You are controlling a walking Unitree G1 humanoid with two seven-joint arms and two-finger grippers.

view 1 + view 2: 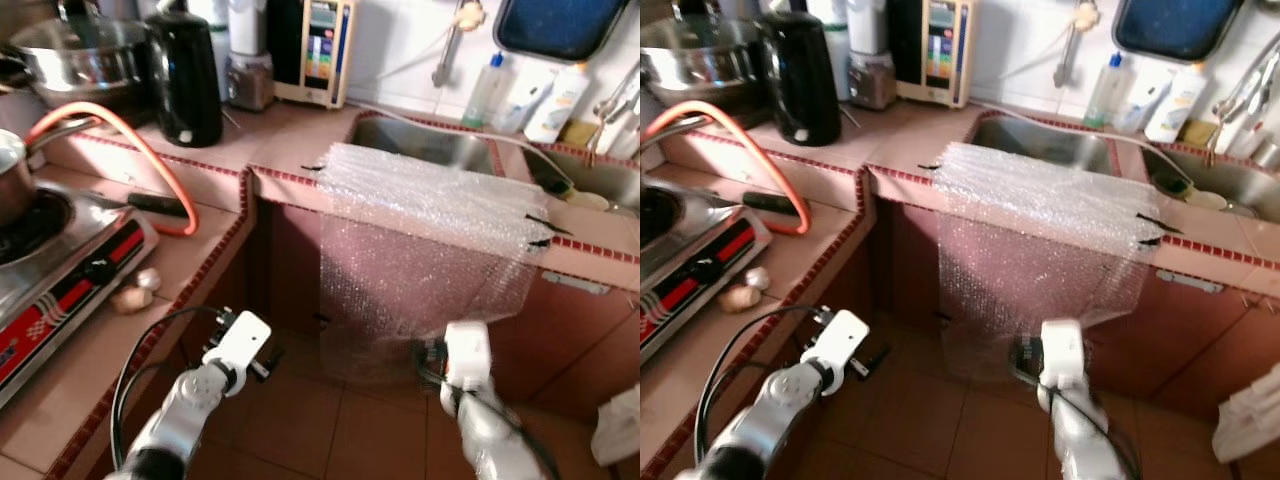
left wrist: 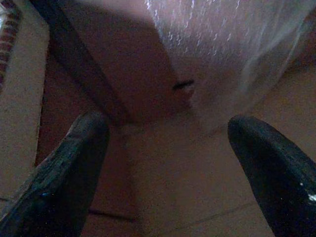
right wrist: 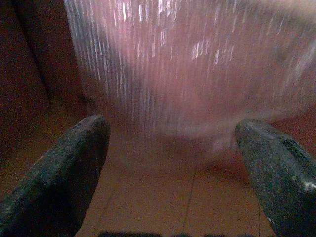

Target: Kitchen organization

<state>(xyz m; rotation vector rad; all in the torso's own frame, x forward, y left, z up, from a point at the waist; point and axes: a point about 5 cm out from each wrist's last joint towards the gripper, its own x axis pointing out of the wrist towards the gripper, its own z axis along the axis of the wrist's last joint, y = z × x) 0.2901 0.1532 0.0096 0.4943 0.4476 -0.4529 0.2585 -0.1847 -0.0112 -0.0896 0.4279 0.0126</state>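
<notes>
Bubble wrap, a big clear sheet (image 1: 430,220), lay over the edge of the pink tiled table (image 1: 270,135) by the steel sink (image 1: 425,145) and hung down toward the brown floor (image 1: 300,420). The left pincer (image 2: 168,163) was low near the floor, spread wide and empty. The right pincer (image 3: 173,168) was also spread wide and empty, just in front of the hanging sheet. A black kettle (image 1: 188,75) stood on the table.

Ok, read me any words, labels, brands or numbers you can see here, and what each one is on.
No text can be read.
Wall appliance: coloured display panel, too blurred.
Bottles by the sink: labels too small.
Stove: red front stripe, nothing legible.
</notes>
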